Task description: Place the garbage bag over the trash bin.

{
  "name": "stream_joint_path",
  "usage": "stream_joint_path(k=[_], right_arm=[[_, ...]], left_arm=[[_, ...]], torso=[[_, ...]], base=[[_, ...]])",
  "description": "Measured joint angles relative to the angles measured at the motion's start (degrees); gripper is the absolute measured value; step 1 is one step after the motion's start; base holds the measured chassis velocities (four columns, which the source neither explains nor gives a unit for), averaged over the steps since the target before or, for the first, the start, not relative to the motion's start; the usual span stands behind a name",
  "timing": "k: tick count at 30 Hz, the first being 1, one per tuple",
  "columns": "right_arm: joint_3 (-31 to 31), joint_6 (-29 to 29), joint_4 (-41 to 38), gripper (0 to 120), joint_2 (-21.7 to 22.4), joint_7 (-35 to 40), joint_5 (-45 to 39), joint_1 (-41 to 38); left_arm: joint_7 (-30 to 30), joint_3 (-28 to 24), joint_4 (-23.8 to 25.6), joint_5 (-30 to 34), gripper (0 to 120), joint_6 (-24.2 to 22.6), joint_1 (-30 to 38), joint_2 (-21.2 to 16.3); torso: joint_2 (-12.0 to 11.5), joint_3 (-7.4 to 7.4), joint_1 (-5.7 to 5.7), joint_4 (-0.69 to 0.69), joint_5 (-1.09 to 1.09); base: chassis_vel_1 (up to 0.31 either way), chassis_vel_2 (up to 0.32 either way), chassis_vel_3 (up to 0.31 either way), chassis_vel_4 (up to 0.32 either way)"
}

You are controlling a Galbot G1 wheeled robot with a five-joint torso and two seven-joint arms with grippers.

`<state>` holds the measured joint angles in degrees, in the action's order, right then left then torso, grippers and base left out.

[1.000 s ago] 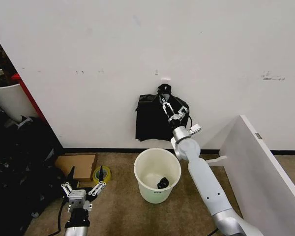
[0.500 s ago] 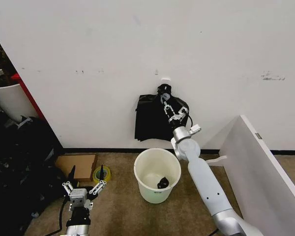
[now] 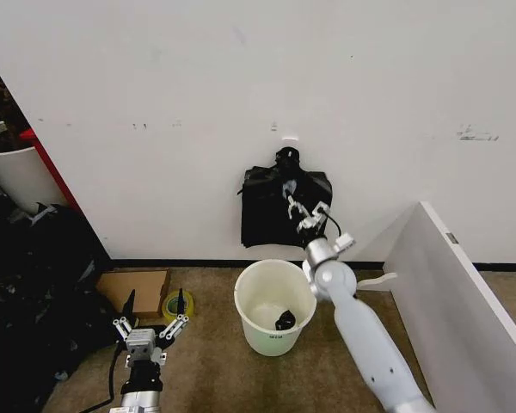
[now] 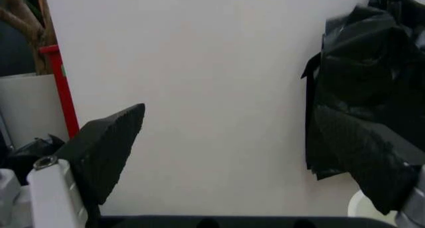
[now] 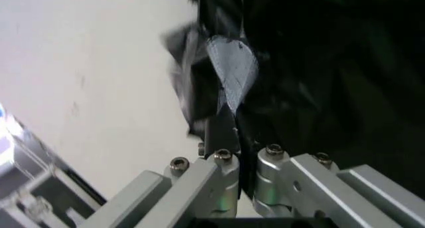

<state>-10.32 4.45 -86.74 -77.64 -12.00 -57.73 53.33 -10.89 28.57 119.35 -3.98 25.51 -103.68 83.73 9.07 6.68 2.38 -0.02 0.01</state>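
The white trash bin (image 3: 275, 305) stands on the floor below a flat black bag (image 3: 267, 215) that hangs on the wall by its knotted top. My right gripper (image 3: 297, 209) reaches up against that hanging bag, above the bin's far rim. In the right wrist view the right gripper (image 5: 226, 121) is shut on a thin, glossy fold of the garbage bag (image 5: 229, 68). A small black scrap (image 3: 284, 320) lies inside the bin. My left gripper (image 3: 149, 331) hangs low at the left, open and holding nothing, its dark fingers (image 4: 106, 143) spread wide.
A cardboard box (image 3: 133, 291) and a yellow tape roll (image 3: 178, 304) lie left of the bin. A white panel (image 3: 464, 301) slants along the right. A larger white container (image 3: 17, 172) and dark clutter (image 3: 26, 284) crowd the left side.
My right gripper has come down and slightly right along the hanging bag, which has shifted and bulged a little. The left gripper has sunk slightly.
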Motion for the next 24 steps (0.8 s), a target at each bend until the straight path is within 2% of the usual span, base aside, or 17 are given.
stream_joint_path(k=[12,24], right_arm=[[1.3,3.5,-8.5,0,5.1,0.8,8.8,11.0],[2.2,9.6,-15.0,0,7.4,1.3,25.0,24.3]], left_arm=[[-0.3,-0.3,-0.6,0.0,100,0.0,0.9,-0.2],[-0.5,-0.4,-1.8,-0.1,100,0.3,1.8,-0.4]], torso=[[0.0,0.00,0.00,0.01,0.00],[0.0,0.00,0.00,0.01,0.00]], base=[[0.000,0.000,0.000,0.000],[0.000,0.000,0.000,0.000]])
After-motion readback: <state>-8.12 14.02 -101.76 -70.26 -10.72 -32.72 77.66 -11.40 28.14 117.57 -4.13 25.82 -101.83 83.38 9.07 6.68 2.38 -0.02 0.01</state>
